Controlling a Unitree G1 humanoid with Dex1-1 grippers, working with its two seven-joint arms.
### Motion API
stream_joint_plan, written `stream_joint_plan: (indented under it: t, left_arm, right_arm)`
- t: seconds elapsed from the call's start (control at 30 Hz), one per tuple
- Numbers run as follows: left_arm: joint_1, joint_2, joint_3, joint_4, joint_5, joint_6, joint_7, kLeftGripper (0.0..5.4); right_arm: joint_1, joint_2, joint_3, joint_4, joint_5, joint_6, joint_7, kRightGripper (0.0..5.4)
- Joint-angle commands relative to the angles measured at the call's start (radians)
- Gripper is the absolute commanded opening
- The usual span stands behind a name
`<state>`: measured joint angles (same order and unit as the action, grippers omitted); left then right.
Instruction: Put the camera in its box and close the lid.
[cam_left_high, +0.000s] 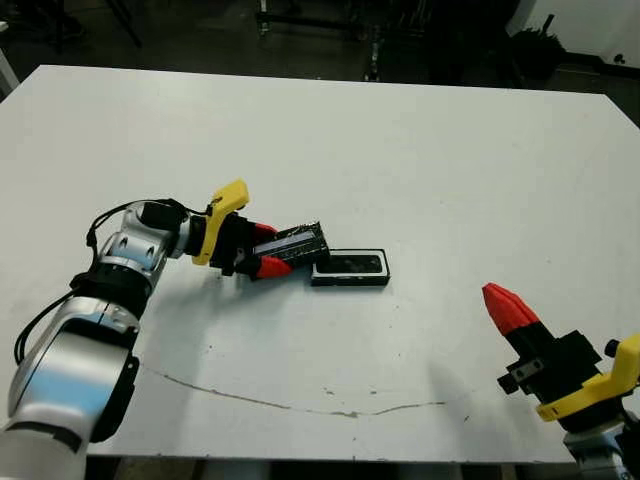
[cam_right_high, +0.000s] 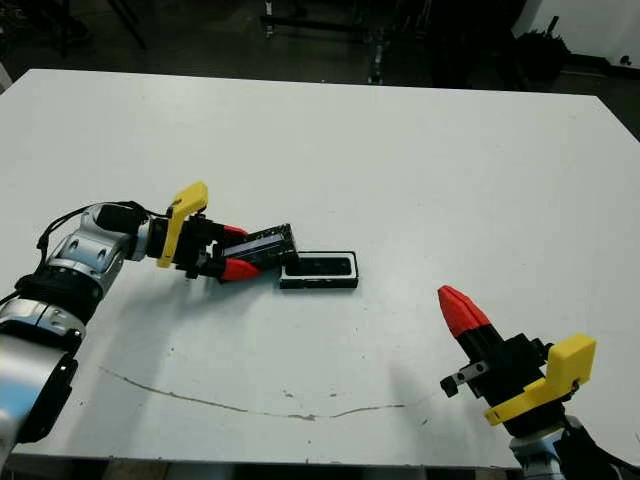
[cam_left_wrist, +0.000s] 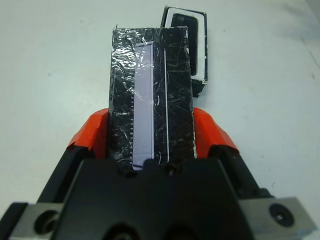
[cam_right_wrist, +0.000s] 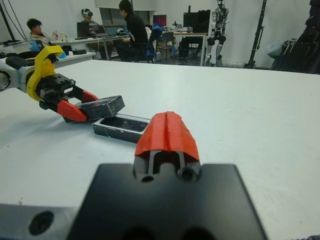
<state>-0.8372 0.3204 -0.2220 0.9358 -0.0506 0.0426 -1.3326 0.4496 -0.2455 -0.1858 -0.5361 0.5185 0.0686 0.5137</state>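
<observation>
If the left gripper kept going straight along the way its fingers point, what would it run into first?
Probably the box. The left gripper is shut on the lid, which sticks out ahead toward the box's near end. The lid would likely reach it before the fingers, though the height gap is unclear.

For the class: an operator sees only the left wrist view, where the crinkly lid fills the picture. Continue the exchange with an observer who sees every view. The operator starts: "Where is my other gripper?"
Observer: The right gripper is at the table's near right, well apart from the box, jaws shut on nothing.
Operator: Is the lid over the box?
Observer: Not yet. In the head view, the lid in the left gripper lies mostly left of the box, angled to it.
Operator: Is it resting on the table?
Observer: No. The right wrist view shows it lifted, its free end by the box's left end.
</observation>
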Motion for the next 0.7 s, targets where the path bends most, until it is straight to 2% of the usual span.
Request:
stream_joint_plan:
  t: [0.03, 0.43, 0.7]
  left_arm:
    - [-0.005, -0.010, -0.013, 0.026, 0.026, -0.023, -0.006, 3.16]
    - [-0.022, -0.030, -0.022, 0.056, 0.031, -0.008, -0.082, 3.16]
    - [-0.010, -0.053, -0.025, 0.015, 0.022, 0.007, -0.135, 3.16]
  right_arm:
    - [0.003, -0.022, -0.008, -0.002, 0.007, 0.016, 0.001, 0.00]
    - [0.002, -0.025, -0.006, -0.010, 0.007, 0.029, -0.014, 0.00]
    - [0.002, -0.031, -0.001, -0.014, -0.010, 0.024, -0.022, 0.00]
